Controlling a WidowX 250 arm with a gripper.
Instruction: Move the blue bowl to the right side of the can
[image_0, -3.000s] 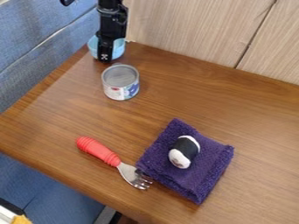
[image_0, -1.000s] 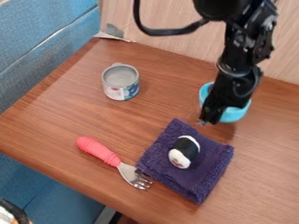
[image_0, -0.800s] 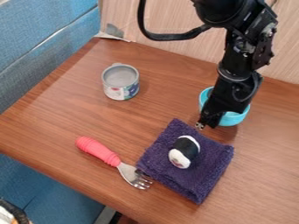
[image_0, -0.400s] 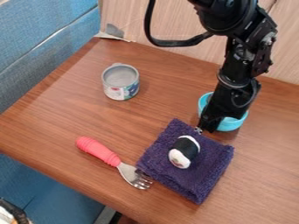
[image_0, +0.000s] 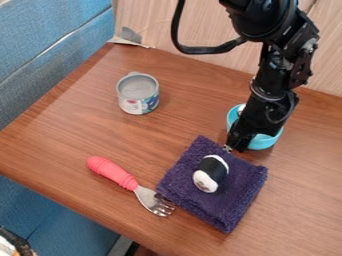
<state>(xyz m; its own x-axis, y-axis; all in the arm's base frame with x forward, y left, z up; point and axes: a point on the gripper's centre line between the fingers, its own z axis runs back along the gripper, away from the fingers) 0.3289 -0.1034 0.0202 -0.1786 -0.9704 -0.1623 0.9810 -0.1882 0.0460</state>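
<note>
One black gripper (image_0: 235, 145) hangs at a slant over the table (image_0: 63, 142), its tip beside the upper corner of the towel. Directions below are taken from the gripper, as the camera sees it. Gripper state: cannot be determined; the pictures do not show whether it grasps the bowl or is released.

Blue bowl (image_0: 266, 142): directly behind the gripper's lower end, partly hidden by it, with bowl wall visible on both sides. It is to the right of the can and nearer the camera. Contact between gripper and bowl cannot be confirmed.

Can (image_0: 138, 94): upright on the table, well apart from the gripper, to its upper left.

Purple towel (image_0: 234, 207): folded, just below the gripper, extending toward the camera. A black-and-white sushi-shaped piece (image_0: 210, 173) lies on it, near the gripper, below and slightly left.

Fork (image_0: 112, 172): lower left of the gripper, red handle farther left, metal tines at the towel's left corner.

Wood panel (image_0: 200, 22): beyond the gripper, along the table's far edge. Blue upholstery (image_0: 40, 45): far left of the gripper, past the table edge.
</note>
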